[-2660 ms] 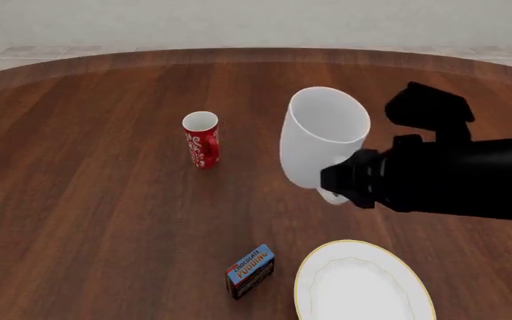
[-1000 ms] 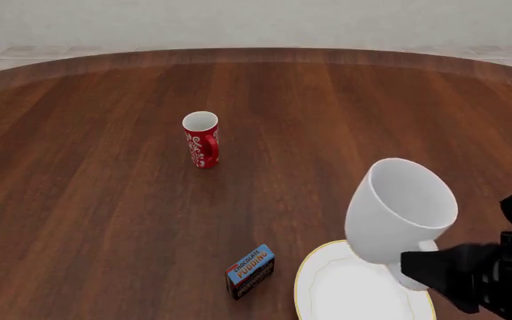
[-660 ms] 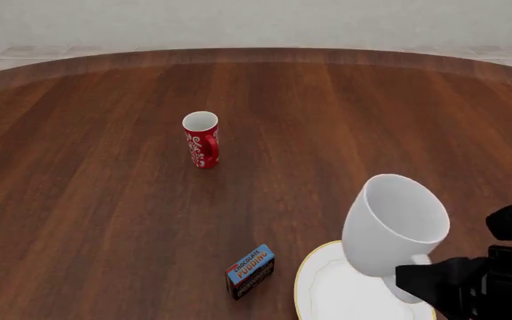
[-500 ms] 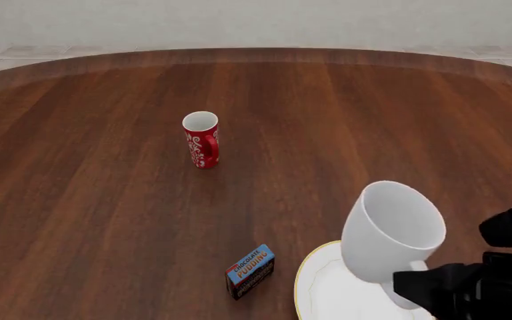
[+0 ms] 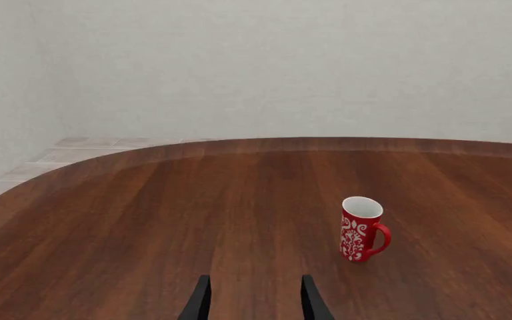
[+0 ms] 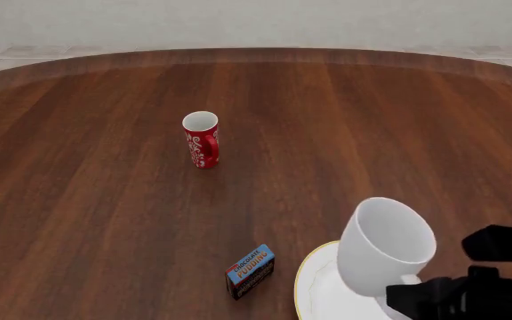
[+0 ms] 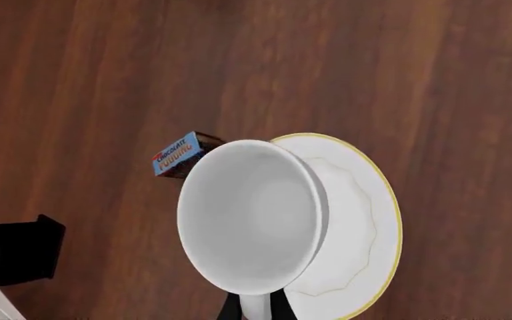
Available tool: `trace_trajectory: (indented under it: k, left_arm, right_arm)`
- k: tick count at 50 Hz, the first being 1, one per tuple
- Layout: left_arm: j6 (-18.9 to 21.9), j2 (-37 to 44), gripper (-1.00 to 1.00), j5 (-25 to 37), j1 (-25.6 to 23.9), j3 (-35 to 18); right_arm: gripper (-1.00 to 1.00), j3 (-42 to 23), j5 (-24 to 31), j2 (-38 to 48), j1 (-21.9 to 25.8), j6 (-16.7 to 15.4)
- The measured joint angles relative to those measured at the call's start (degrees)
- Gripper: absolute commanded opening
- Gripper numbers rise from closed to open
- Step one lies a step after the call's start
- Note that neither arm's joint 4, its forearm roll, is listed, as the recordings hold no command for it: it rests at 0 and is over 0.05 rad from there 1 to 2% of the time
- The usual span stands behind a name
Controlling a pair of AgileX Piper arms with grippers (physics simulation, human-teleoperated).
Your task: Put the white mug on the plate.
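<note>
At far left of the dark wooden table [image 6: 96, 200] we see our left claw [image 5: 254, 301] low over bare wood, its fingers apart and holding nothing. Further right stands a small red mug with white pattern [image 6: 201, 140], upright. Near the front edge lies a small blue pudding box [image 6: 251, 271]. At right, our right claw [image 7: 256, 309] is clamped on the handle of the tall glossy white mug [image 6: 383, 257], tilted over the round white gold-rimmed plate [image 6: 320, 290].

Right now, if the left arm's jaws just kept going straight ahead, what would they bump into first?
Probably nothing: the left gripper points along bare table. The red mug stands off to one side of that line, though depth is hard to judge.
</note>
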Motion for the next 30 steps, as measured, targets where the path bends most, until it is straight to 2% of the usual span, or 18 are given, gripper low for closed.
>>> trace_trajectory:
  k: [30]
  left_arm:
    - [0.0, 0.01, 1.0, -0.02, 0.0, 0.0]
  right_arm:
    - [-1.0, 4.61, -5.24, 3.31, 1.5, 2.35]
